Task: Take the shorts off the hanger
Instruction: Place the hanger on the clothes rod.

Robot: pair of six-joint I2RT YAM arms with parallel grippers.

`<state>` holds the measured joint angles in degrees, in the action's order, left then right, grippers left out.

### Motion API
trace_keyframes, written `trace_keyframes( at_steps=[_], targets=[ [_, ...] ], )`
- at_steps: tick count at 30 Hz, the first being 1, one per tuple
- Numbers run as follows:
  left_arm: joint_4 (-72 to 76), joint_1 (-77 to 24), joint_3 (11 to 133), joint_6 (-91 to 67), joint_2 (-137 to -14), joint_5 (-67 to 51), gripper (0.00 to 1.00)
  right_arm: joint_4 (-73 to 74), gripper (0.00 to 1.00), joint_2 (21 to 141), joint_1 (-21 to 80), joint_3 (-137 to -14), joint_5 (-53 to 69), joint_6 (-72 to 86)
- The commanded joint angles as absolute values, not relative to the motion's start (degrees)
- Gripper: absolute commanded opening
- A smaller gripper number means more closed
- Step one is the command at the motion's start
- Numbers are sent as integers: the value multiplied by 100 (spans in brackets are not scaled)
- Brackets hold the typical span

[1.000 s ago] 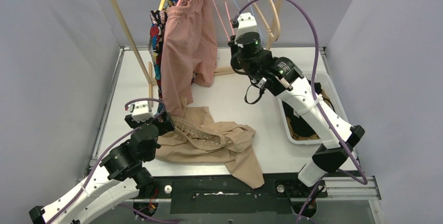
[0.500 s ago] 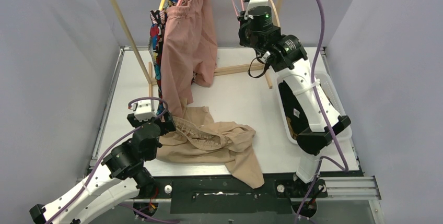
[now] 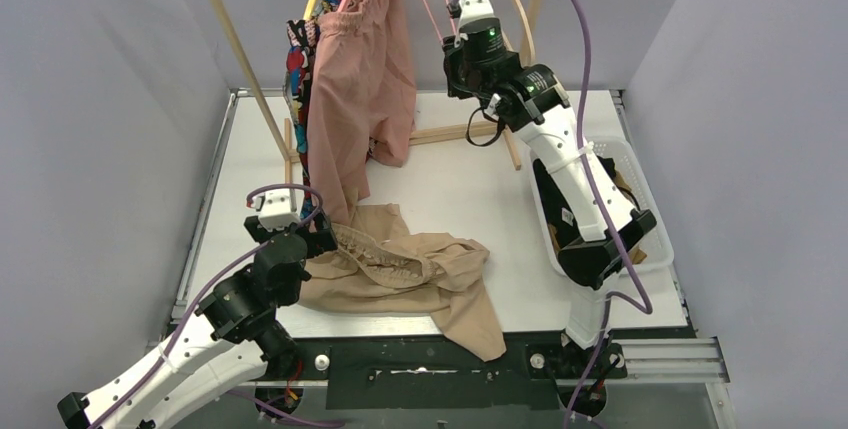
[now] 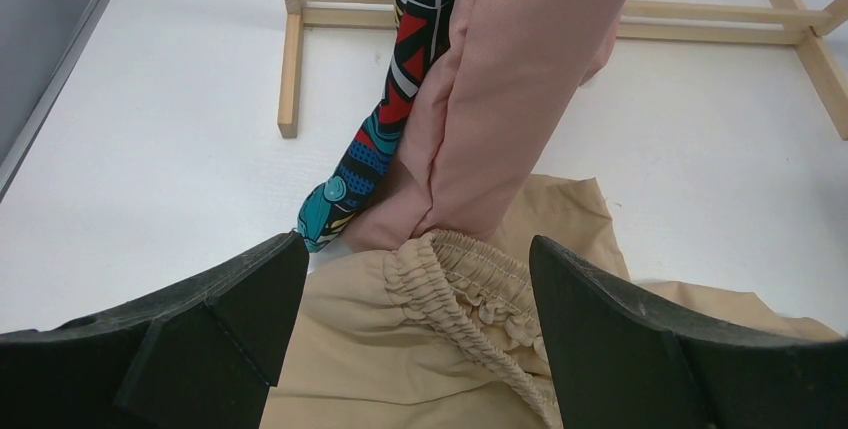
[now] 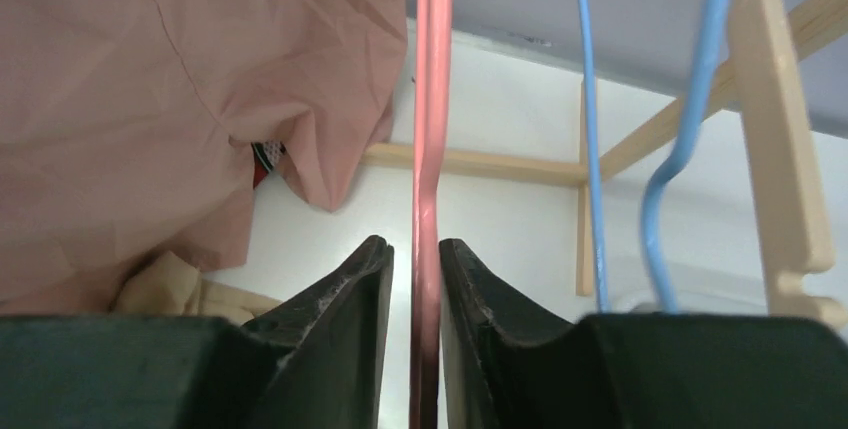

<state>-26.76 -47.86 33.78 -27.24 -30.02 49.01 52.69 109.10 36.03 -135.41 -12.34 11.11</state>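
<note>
A: Left claw (image 4: 417,254)?
B: Wide. It hovers over the gathered waist of the beige shorts (image 3: 400,269), which lie heaped on the worktop (image 3: 450,189) at 6 o'clock.
A: Right claw (image 5: 415,254)?
B: Up at 12 o'clock, narrow, with the pink hanger (image 5: 432,99) running through the gap. Can't tell if it's pinching.
A: The wooden rack (image 3: 235,49)?
B: Pink shorts (image 3: 360,79) hang at 11 o'clock, leg touching the beige pair. Comic-print shorts (image 3: 297,69) hang against their 9 o'clock side.
</note>
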Motion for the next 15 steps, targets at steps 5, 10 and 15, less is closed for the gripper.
trace_keyframes(
  at_steps=[5, 10, 15],
  targets=[
    [-2375, -4737, 3477, -2610, -2995, 4796, 82, 4830, 45, 9863, 3645, -12284, -684, 1126],
    [-2356, -4707, 3468, -2593, -3005, 4765, 82, 3589, 68, 8629, 3729, -10364, -295, 1111],
    [-2342, -4664, 3472, -2575, -3046, 4723, 82, 2352, 76, 7470, 3873, -8431, 122, 879]
  ],
)
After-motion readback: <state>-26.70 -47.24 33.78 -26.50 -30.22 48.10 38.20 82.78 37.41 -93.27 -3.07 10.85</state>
